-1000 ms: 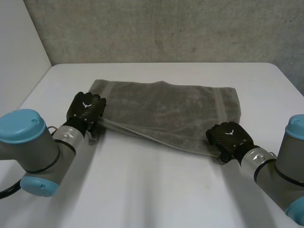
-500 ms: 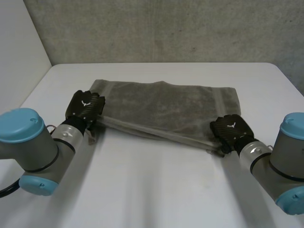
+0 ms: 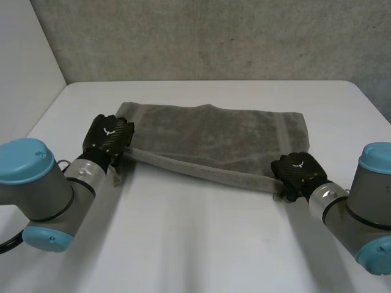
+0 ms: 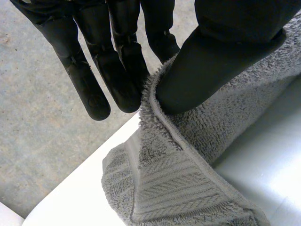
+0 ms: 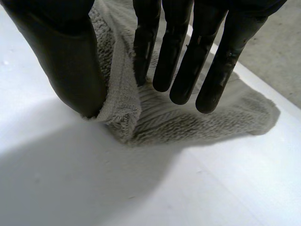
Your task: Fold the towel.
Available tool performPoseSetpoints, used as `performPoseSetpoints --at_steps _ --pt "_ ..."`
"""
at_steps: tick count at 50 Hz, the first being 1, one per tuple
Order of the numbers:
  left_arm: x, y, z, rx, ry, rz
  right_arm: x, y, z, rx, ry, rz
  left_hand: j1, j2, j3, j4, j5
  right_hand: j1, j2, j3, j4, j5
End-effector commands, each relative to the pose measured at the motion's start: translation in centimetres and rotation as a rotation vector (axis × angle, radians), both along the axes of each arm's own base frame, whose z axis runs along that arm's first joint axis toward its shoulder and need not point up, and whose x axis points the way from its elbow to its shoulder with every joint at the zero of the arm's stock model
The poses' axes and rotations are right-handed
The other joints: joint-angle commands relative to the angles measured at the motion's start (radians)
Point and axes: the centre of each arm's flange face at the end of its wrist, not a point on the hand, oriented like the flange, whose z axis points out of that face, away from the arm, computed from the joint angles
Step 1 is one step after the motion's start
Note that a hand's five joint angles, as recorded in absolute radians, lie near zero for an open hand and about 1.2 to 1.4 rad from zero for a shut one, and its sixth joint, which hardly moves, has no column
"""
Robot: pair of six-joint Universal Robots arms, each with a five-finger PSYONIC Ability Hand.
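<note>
Towel (image 3: 214, 137): grey terry, spread across the middle of the white surface (image 3: 195, 244), long side running left to right. Near edge raised in a taut band between the two hands; the far part lies flat.

Left hand (image 3: 110, 137): at the near-left corner, palm down. Wrist view shows the thumb (image 4: 221, 52) pressed onto the hem against straight fingers (image 4: 117, 70), so the cloth is pinched.

Right hand (image 3: 297, 173): at the near-right corner, low to the surface. Its thumb (image 5: 70, 61) and fingers (image 5: 188, 56) pinch the corner fold between them.

Left arm (image 3: 43, 195) and right arm (image 3: 360, 207) reach in from the near side.
</note>
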Motion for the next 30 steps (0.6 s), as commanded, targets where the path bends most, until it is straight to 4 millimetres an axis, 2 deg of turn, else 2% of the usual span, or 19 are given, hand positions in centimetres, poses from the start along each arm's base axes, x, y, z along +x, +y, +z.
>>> performPoseSetpoints --at_steps 1,6,17,26,30 --pt "0.0 0.0 0.0 0.000 0.000 0.000 0.1 0.3 -0.2 0.030 -0.018 0.006 0.231 0.180 0.180 0.178 0.189 -0.003 0.001 -0.003 -0.003 0.000" --pt "-0.1 0.1 0.0 0.000 0.000 -0.003 0.5 0.1 0.1 0.065 -0.119 -0.008 0.231 0.180 0.180 0.178 0.189 -0.012 -0.008 -0.012 -0.012 -0.009" --pt "-0.1 0.1 -0.1 0.001 -0.001 -0.003 0.9 -0.7 0.6 0.049 -0.151 -0.001 0.231 0.180 0.180 0.178 0.189 0.008 0.013 0.009 0.009 0.012" --pt "-0.1 0.1 -0.1 0.002 0.000 -0.005 0.8 -1.4 -0.2 0.055 -0.137 -0.018 0.231 0.180 0.180 0.178 0.189 0.240 0.244 0.241 0.240 0.243" --pt "0.0 0.1 -0.1 0.001 -0.001 -0.002 0.6 -1.6 -0.4 0.062 -0.131 -0.027 0.231 0.180 0.180 0.178 0.189 0.246 0.250 0.247 0.247 0.250"
